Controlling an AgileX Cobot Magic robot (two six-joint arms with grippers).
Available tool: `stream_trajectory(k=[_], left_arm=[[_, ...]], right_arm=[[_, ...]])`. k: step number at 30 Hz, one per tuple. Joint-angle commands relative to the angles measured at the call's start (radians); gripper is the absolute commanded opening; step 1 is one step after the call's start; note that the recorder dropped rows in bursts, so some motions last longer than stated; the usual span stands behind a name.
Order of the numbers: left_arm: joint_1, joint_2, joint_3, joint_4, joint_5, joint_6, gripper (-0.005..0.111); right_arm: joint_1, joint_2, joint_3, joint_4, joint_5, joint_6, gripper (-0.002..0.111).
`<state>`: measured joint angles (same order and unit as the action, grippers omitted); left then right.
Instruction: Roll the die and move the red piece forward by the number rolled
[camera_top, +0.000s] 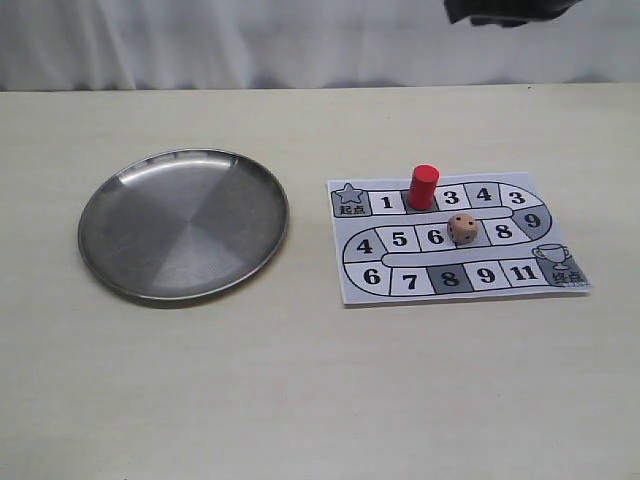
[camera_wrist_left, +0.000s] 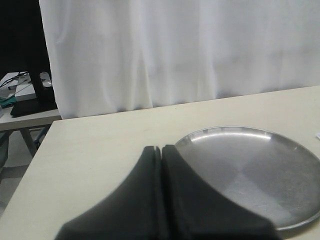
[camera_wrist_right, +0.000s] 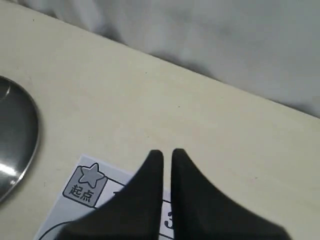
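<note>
The red piece (camera_top: 423, 187) stands upright on the paper game board (camera_top: 400, 282), on the top-row square between 1 and 3. The die (camera_top: 462, 228) lies on the middle row between squares 6 and 8. My right gripper (camera_wrist_right: 167, 152) moves fast, high over the table; its fingers are shut to a thin slit with nothing in it. The piece is hidden behind it in the right wrist view, and the die is out of that view. My left gripper (camera_wrist_left: 161, 148) is shut and empty, beside the steel plate (camera_wrist_left: 250, 170).
A round steel plate (camera_top: 184, 222) lies on the table to the left of the board. A dark part of the right arm (camera_top: 510, 10) shows at the top edge of the exterior view. White curtain hangs behind the table.
</note>
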<state>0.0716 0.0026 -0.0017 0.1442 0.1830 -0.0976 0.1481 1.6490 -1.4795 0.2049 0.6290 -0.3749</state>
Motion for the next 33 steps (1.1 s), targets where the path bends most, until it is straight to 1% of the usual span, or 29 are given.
stream_trajectory(k=[1,2,3,4,5,6,9,12,17,23,28,30,33], left_arm=[[0.003,-0.003,0.002,0.000,-0.009,-0.001,0.000],[0.003,-0.003,0.002,0.000,-0.009,-0.001,0.000],[0.003,-0.003,0.002,0.000,-0.009,-0.001,0.000],[0.003,-0.003,0.002,0.000,-0.009,-0.001,0.000],[0.003,-0.003,0.002,0.000,-0.009,-0.001,0.000],[0.003,-0.003,0.002,0.000,-0.009,-0.001,0.000],[0.003,-0.003,0.002,0.000,-0.009,-0.001,0.000],[0.003,-0.003,0.002,0.000,-0.009,-0.001,0.000],[0.003,-0.003,0.002,0.000,-0.009,-0.001,0.000],[0.003,-0.003,0.002,0.000,-0.009,-0.001,0.000],[0.003,-0.003,0.002,0.000,-0.009,-0.001,0.000],[0.003,-0.003,0.002,0.000,-0.009,-0.001,0.000],[0.003,-0.003,0.002,0.000,-0.009,-0.001,0.000]], right_arm=[[-0.032,-0.175,0.145,-0.005,-0.062,0.022,0.004],[-0.034,-0.220,0.193,-0.003,-0.100,0.029,0.004],[-0.034,-0.302,0.297,-0.003,-0.177,0.050,0.004],[-0.034,-0.349,0.351,-0.003,-0.219,0.059,0.004],[-0.032,-0.441,0.450,0.002,-0.297,0.062,0.004],[-0.030,-0.513,0.536,0.029,-0.337,0.062,0.004],[-0.030,-0.711,0.765,0.074,-0.413,0.077,0.004],[-0.030,-0.869,0.917,0.076,-0.441,0.091,0.004],[-0.030,-1.063,1.040,0.186,-0.441,0.111,0.004],[-0.030,-1.218,1.123,0.188,-0.439,0.106,0.004],[-0.030,-1.297,1.160,0.188,-0.437,0.106,0.004],[-0.030,-1.319,1.171,0.149,-0.437,0.106,0.004],[-0.030,-1.361,1.204,0.001,-0.441,0.151,0.004]])
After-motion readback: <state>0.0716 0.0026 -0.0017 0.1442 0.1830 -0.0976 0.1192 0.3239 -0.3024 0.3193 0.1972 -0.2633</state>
